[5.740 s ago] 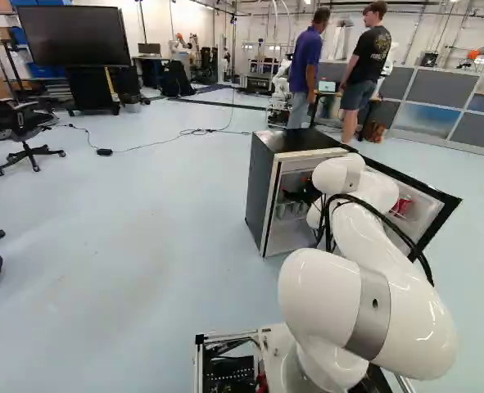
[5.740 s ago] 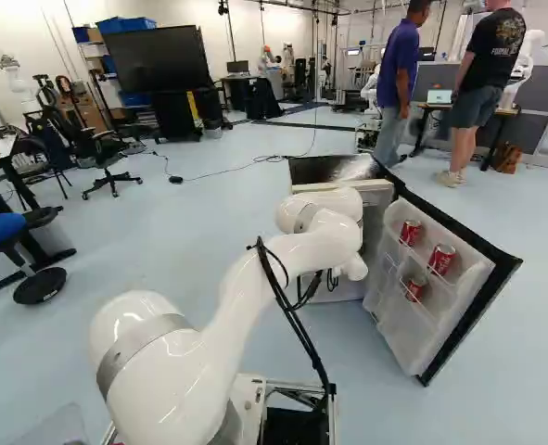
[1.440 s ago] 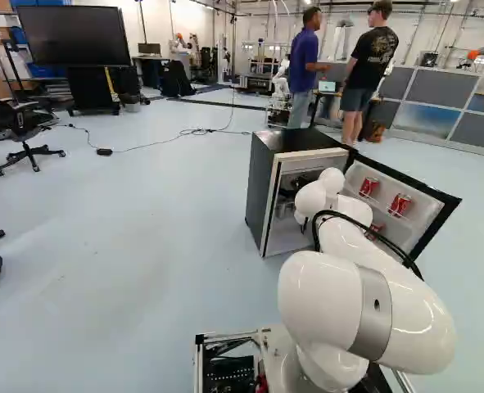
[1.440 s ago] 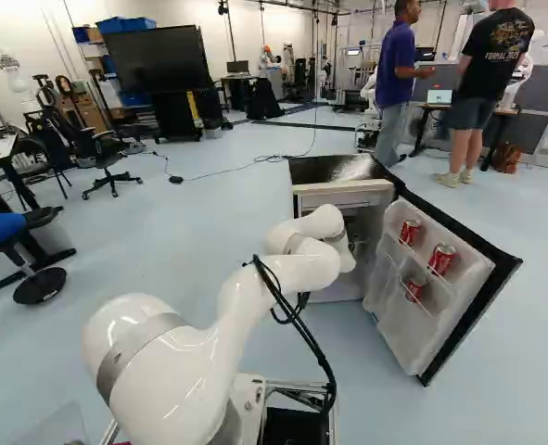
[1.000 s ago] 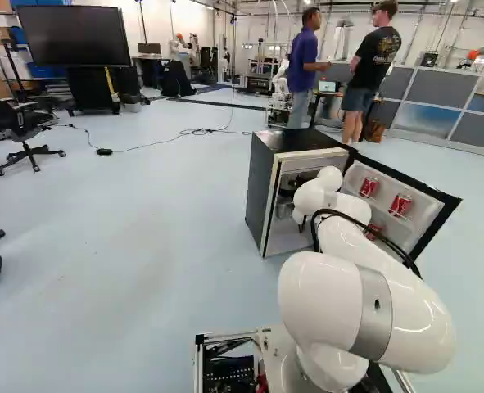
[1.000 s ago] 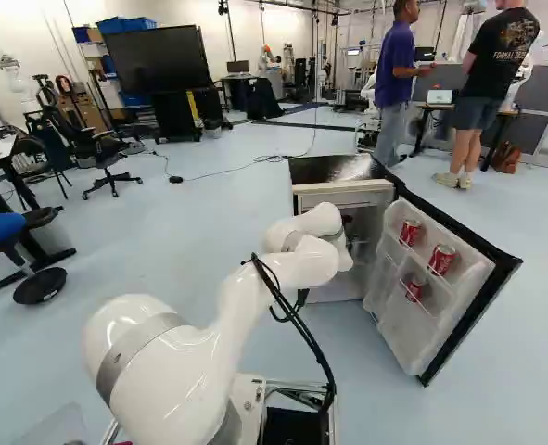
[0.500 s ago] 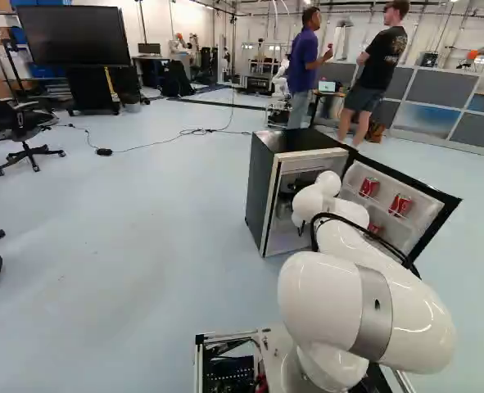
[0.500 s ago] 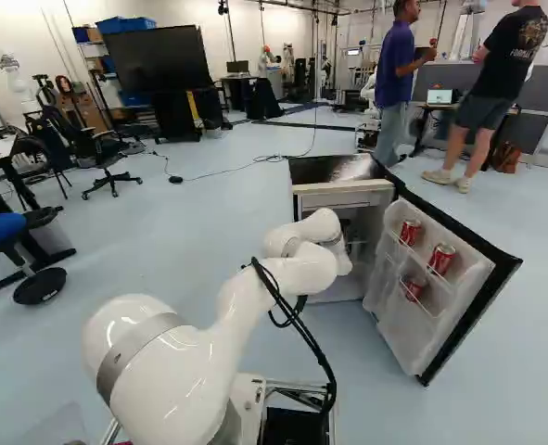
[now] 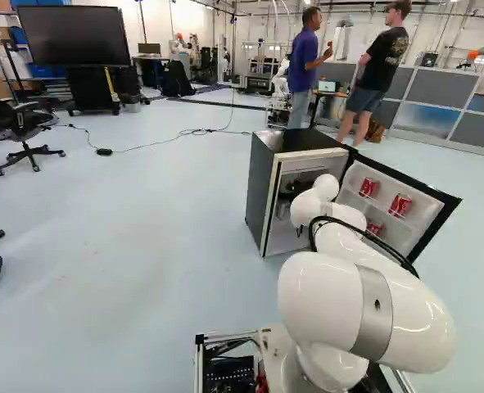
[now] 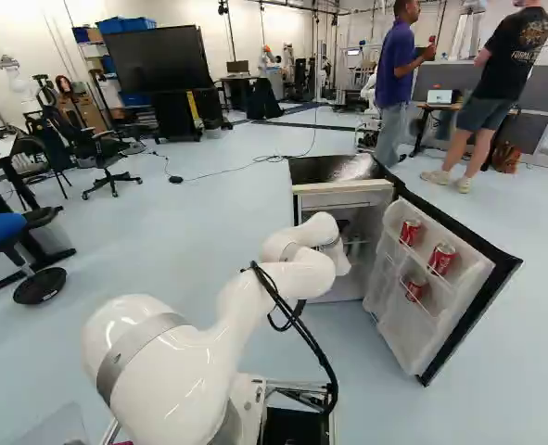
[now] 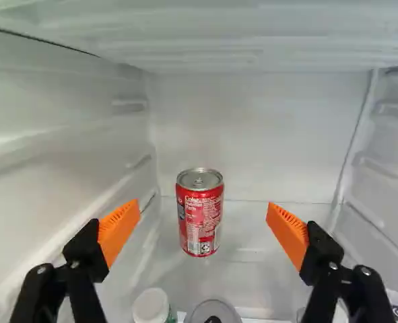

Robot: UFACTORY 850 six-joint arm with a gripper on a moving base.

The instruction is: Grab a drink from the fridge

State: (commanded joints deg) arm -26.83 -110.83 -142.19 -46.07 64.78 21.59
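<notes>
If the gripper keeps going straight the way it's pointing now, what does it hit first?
Probably the red can: it stands ahead, between the lines of the open fingers, roughly centred. Depth is hard to judge.

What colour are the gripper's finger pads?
Orange; the wrist view shows the pads best.

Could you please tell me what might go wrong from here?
The open gripper could topple the upright can if it comes in off-centre. It might also catch the white cap that sits nearer than the can. On the way out, the arm could bump the open door and jostle its cans.
</notes>
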